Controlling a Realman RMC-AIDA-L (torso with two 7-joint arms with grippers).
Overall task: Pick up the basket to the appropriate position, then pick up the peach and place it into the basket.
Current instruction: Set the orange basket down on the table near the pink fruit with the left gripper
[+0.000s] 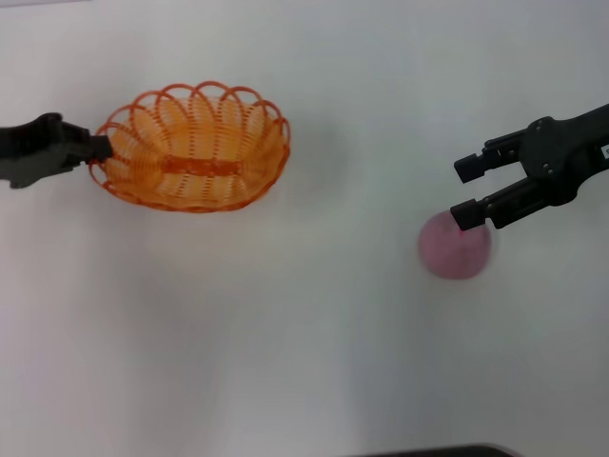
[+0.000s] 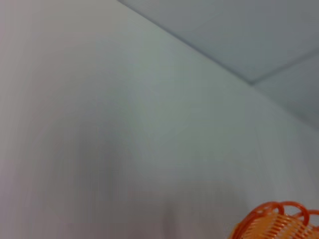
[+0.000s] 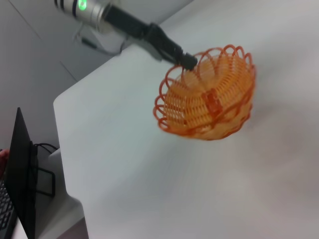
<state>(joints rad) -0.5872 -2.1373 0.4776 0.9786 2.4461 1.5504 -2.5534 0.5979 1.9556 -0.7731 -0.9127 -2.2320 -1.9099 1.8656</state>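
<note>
The orange wire basket (image 1: 195, 148) is at the left of the white table. My left gripper (image 1: 99, 149) is shut on the rim at its left end. The right wrist view shows the same grip, with the left gripper (image 3: 188, 60) on the rim of the tilted basket (image 3: 209, 97). A bit of the rim (image 2: 279, 221) shows in the left wrist view. The pink peach (image 1: 455, 246) lies on the table at the right. My right gripper (image 1: 463, 192) is open, just above and behind the peach, with its lower finger over the peach's top edge.
The white table (image 1: 304, 362) has bare room between basket and peach. In the right wrist view the table's edge (image 3: 65, 144) drops off beside a dark laptop screen (image 3: 22, 174). A dark object (image 1: 438, 450) sits at the table's near edge.
</note>
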